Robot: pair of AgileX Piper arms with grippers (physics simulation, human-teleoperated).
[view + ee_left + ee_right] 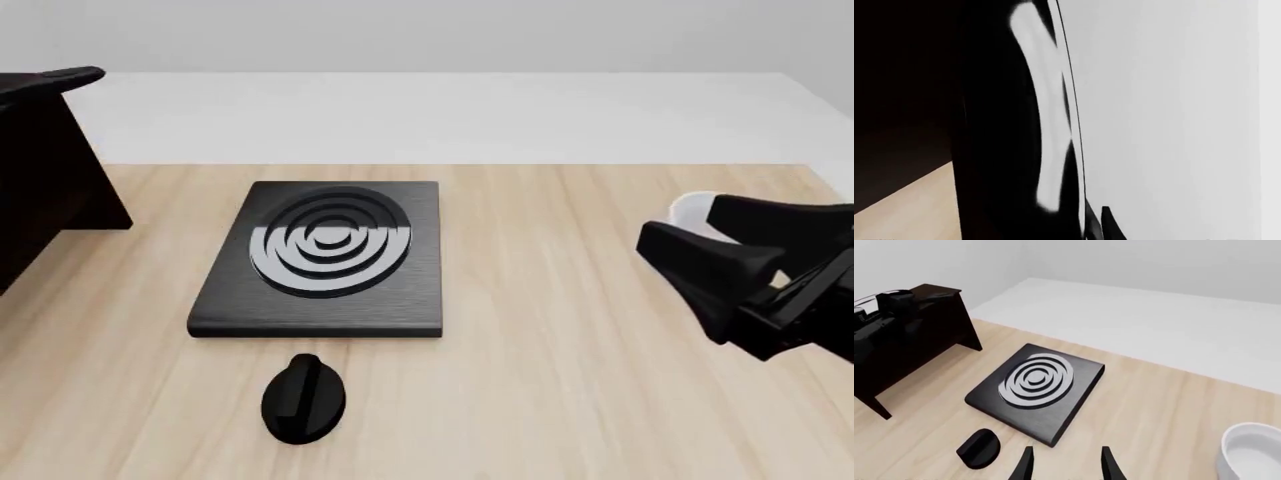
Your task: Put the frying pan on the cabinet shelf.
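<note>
Looking down the front view, I see a pale wooden tabletop [574, 330] running back to a white floor and a plain light wall. A black stove plate [324, 255] with silver rings lies flat near the middle, and a small black knob [304, 398] lies just in front of it. A very dark cabinet [34, 170] stands at the left edge.

My right arm [747, 280] comes in low from the right, well apart from the stove plate, and partly hides a white pot [687, 210] behind it. Its own camera shows my right pincer [1066, 467] spread and holding nothing, with the stove plate and knob ahead of it and the pot off to one side.

That camera also shows what the front view cuts off: my left arm [884, 315] is up over the cabinet, next to the cabinet shelf [934, 290], its flat top board.

The left wrist camera is filled at close range by the frying pan [1001, 150], a curved glossy black surface with a long white reflection, seen against the light wall, with a wedge of tabletop in one corner. The pan is thus right in front of my left pincer [1099, 227]. Only dark slivers of the pincer show at the frame's edge, so I cannot tell whether it is spread or pinching the pan. In the front view, a slim black rounded end [60, 78] juts out above the cabinet's top. I cannot tell whether it is part of the pan.
</note>
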